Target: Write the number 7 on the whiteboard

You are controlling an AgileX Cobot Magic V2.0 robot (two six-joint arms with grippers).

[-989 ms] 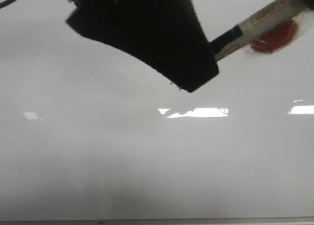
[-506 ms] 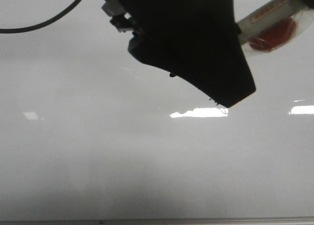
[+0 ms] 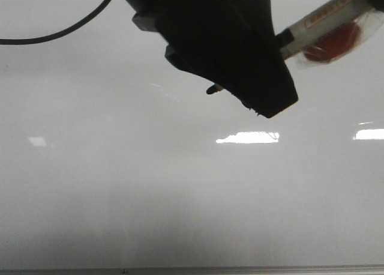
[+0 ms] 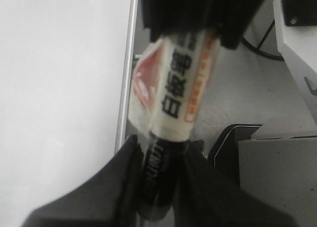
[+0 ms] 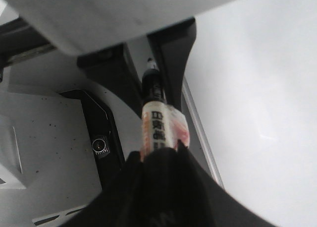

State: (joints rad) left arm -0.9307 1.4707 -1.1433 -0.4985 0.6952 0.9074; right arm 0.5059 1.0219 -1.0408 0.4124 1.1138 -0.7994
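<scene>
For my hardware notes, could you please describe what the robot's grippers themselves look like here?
Both grippers, left and right, have matte black, wedge-shaped fingers with no visible markings. In the front view a thin black cable curves away from the dark gripper body.

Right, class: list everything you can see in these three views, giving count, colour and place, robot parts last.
whiteboard: one, pale grey-white, fills the front view
frame edge: one, grey, along the board's bottom
light reflections: three, white, across the board's middle
number 7: none visible on the board
marker: one, white label and black end, top right of the front view
red patch: one, on the marker's barrel
cable: one, black, top left
left gripper: black, shut on the marker's black end
right gripper: black, shut on the labelled barrel
</scene>
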